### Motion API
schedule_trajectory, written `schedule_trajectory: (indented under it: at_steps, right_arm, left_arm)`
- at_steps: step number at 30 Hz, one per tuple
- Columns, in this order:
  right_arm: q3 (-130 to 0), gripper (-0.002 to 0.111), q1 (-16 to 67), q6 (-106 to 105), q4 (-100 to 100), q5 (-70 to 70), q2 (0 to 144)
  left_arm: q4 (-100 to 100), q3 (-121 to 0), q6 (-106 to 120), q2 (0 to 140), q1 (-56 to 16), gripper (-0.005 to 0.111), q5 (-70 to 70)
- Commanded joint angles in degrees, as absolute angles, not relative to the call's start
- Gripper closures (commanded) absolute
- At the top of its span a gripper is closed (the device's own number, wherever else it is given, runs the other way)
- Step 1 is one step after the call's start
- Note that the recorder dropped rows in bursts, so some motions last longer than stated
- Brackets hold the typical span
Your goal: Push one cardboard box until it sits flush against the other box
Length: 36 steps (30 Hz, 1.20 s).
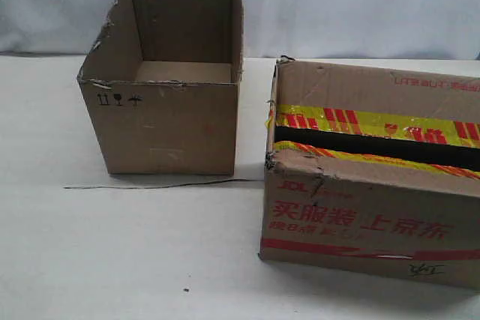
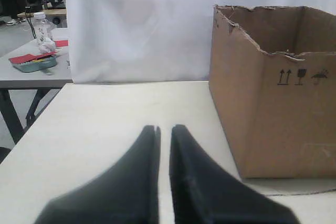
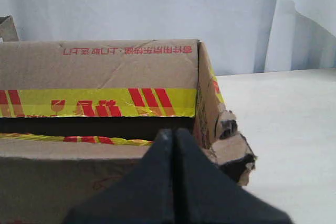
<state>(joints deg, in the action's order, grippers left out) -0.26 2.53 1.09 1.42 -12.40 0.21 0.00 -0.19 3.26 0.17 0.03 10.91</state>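
The cardboard box (image 1: 375, 215) stands on the bench (image 1: 112, 260) at the right of the exterior view. Its yellow tape (image 1: 375, 124), striped red, runs along a dark slot between the top flaps (red lettering fills the long side facing the camera). The other box (image 1: 169, 129), open-topped with a ragged rim, stands to the left and farther back. The two are apart, with bare bench between them. A thin dark strand (image 1: 150, 184) lies along the other box's base. The left fingers (image 2: 177, 135) are drawn nearly together with a thin slit between them, grasping nothing, near the other box. The right fingers (image 3: 171, 135) are clenched on nothing, close by the cardboard box's crushed end corner; whether they touch it I cannot tell.
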Motion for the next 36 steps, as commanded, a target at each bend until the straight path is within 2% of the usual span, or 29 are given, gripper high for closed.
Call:
schedule_trajectory:
  at_steps: [1, 21, 23, 25, 31, 36]
  right_arm:
    - [0.0, 0.109, 2.7, 0.7, 1.11, -12.25, 0.0]
    - [0.0, 0.109, 2.7, 0.7, 1.0, -12.09, 0.0]
    - [0.0, 0.109, 2.7, 3.02, 5.86, -6.96, 0.0]
    - [0.0, 0.109, 2.7, 4.08, 19.44, -5.01, 0.0]
    - [0.0, 0.109, 2.84, -9.12, 31.18, -11.91, 0.41]
    - [0.0, 0.109, 2.84, -24.57, 42.3, -10.84, 15.29]
  left_arm:
    - [-0.48, 0.0, 3.16, 0.0, 0.25, 0.107, 10.63]
    - [-0.48, 0.0, 3.16, 0.0, 0.25, 0.107, 10.63]
    - [-0.48, 0.0, 3.16, 0.0, 0.25, 0.107, 10.63]
    - [-0.48, 0.0, 3.16, 0.0, 0.25, 0.107, 10.63]
    - [-0.48, 0.0, 3.16, 0.0, 0.25, 0.107, 10.79]
    - [-0.48, 0.0, 3.16, 0.0, 0.25, 0.107, 10.79]
